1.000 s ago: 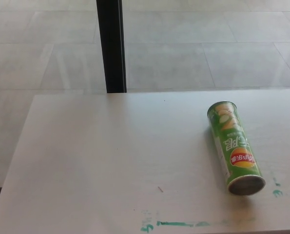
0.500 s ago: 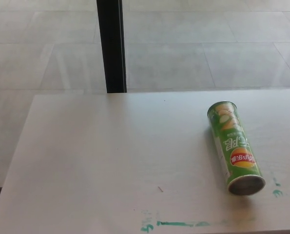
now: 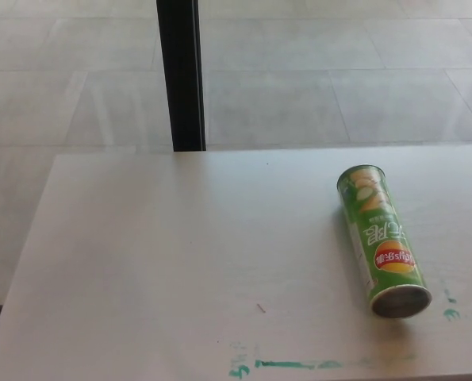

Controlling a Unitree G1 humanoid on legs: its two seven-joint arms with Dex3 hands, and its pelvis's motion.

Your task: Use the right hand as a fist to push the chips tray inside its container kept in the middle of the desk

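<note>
Lying on its side at the right of the pale, smooth desk (image 3: 180, 254): a glossy green cylindrical chips container (image 3: 382, 240), round grey end nearest, smeared green marks (image 3: 287, 365) along the near edge, no robot hand showing, fingers unseen.

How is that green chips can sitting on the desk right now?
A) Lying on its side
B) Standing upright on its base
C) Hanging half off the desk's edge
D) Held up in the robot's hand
A: the green chips can lies lengthwise on the desk, its round silvery end facing the camera, with no robot hand in the picture.
</note>
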